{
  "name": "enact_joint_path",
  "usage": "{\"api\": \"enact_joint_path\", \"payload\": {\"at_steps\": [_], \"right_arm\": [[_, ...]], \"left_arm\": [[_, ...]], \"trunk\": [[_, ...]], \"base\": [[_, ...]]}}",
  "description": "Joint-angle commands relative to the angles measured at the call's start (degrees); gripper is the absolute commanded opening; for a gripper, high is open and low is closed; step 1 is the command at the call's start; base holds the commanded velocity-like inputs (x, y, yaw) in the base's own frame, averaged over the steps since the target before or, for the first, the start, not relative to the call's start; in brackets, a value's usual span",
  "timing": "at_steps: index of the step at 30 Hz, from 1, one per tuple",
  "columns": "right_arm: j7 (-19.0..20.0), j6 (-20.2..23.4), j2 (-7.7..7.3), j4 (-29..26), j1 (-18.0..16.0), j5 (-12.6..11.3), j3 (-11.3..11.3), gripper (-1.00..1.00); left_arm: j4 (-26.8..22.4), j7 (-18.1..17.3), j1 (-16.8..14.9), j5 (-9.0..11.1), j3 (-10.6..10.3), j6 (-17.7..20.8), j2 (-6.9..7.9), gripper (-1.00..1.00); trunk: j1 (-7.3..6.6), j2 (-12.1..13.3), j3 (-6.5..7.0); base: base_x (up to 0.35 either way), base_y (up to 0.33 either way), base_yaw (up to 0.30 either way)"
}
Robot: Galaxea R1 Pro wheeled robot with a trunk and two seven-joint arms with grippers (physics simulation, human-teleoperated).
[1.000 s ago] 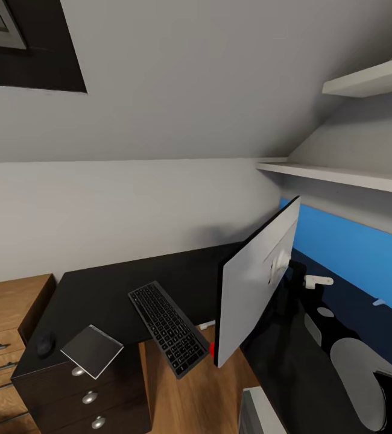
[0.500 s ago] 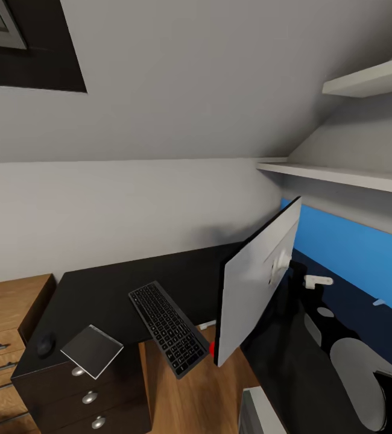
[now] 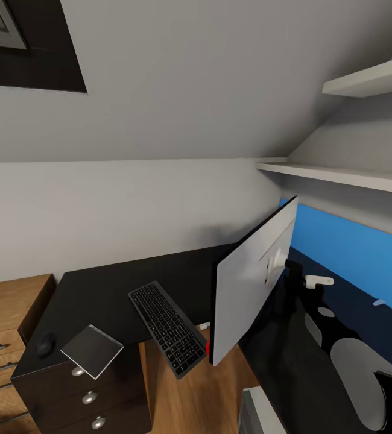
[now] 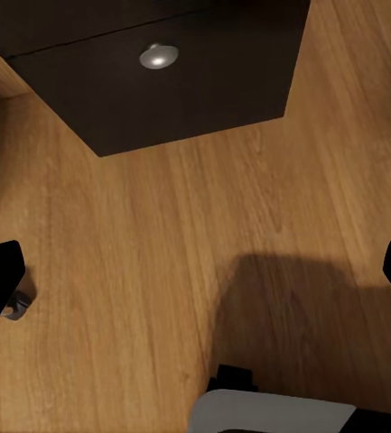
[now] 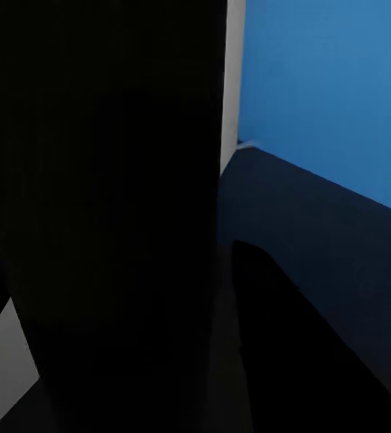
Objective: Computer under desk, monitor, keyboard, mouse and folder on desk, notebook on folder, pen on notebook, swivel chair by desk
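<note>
The monitor [image 3: 253, 289] is tilting over the counter [image 3: 117, 289], grey back showing, beside the keyboard [image 3: 169, 328], notebook [image 3: 91, 349] and mouse [image 3: 45, 345]. The left claw [image 4: 195, 280] is hanging spread over the floor [image 4: 159, 271]; the right claw's state I cannot tell.

The monitor [image 3: 250, 289] hides part of the desk [image 3: 117, 295]; its front faces away, unseen.

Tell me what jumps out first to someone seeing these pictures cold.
The monitor dominates mid-frame in the head view, its light grey back turned toward the camera and tilted, a red dot at its lower corner. Left of it, the keyboard juts past the black desk edge over the wood floor, and the notebook overhangs the drawer unit's corner, beside the mouse.
</note>
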Motion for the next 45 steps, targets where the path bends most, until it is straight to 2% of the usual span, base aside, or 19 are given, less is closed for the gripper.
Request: {"api": "enact_joint_path", "payload": {"at_steps": [1,34,45], "right_arm": [[0.29,-0.25,0.01,0.11,-0.05,0.43,-0.17,-1.00],[0.29,-0.28,-0.03,0.09,-0.05,0.43,-0.17,-1.00],[0.28,-0.28,-0.03,0.11,-0.05,0.43,-0.17,-1.00]], "left_arm": [[-0.14,0.45,-0.01,0.36,-0.22,0.26,0.07,1.00],[-0.22,0.45,-0.01,0.39,-0.22,0.26,0.07,1.00],[-0.23,0.45,-0.01,0.43,-0.22,0.44,0.06,1.00]], "trunk": [[0.01,-0.04,-0.06],[0.01,-0.04,-0.06],[0.01,-0.04,-0.06]], "base": [[0.000,0.000,0.000],[0.000,0.000,0.000],[-0.319,0.000,0.000]]}}
